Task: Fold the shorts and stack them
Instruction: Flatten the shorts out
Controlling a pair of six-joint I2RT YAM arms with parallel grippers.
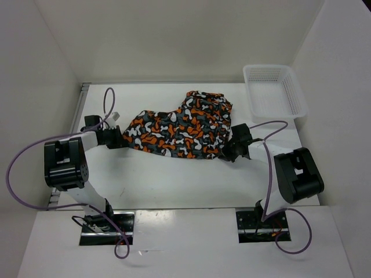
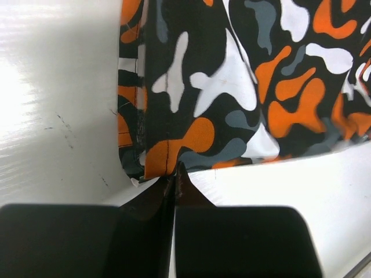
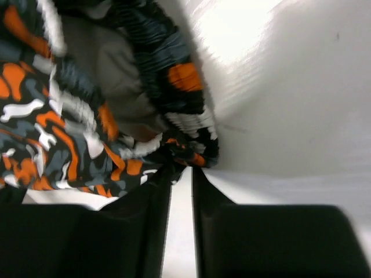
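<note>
The white mesh basket (image 1: 280,116) stood at the worktop's (image 1: 174,179) far right corner, with the camouflage shorts (image 1: 185,127) outside it, spread mid-worktop. My left pincer (image 2: 175,169) was pinched shut on their hem corner. The right pincer (image 3: 181,174) stood narrowly apart at the waistband, and I couldn't tell whether it gripped. White walls (image 1: 174,35) enclosed everything.

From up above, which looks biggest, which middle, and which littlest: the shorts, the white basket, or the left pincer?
1. shorts, spread out widest
2. white basket
3. left pincer, clearly the littlest
</note>
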